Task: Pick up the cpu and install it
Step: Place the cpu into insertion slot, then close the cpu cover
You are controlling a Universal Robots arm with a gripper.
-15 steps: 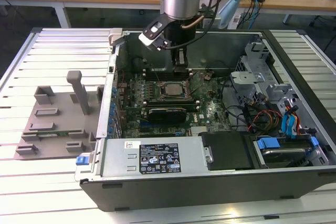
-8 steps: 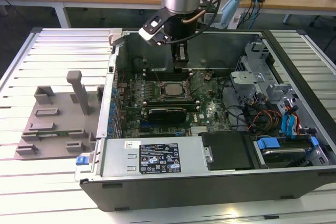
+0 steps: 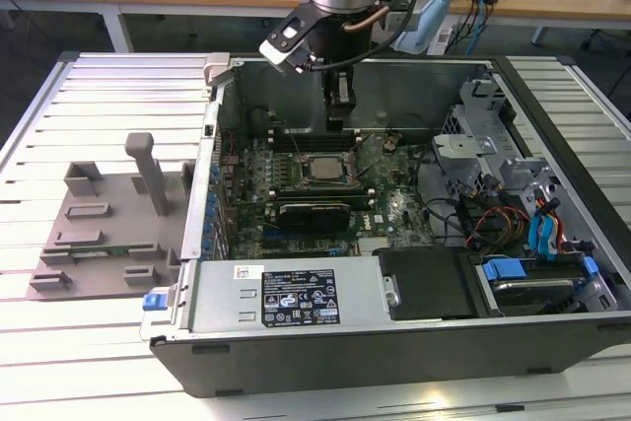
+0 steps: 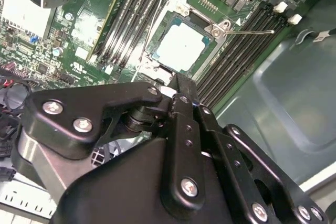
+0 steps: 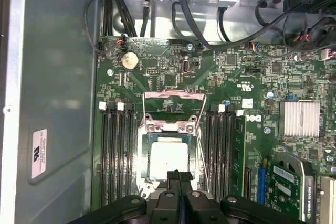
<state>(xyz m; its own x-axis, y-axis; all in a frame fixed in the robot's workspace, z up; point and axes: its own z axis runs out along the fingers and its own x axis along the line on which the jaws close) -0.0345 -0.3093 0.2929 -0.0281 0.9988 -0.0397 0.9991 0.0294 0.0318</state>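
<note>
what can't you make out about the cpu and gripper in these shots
1. First wrist view: the gripper covers the near edge of the cpu.
2. Second wrist view: the gripper hides whether its tip touches the cpu.
3. Exterior view: cpu too small to tell if it sits flat.

The slatted metal worktop (image 3: 99,96) carries an open computer case (image 3: 394,350). A grey fixture plate (image 3: 99,216) lies just beside the case's side wall.
</note>
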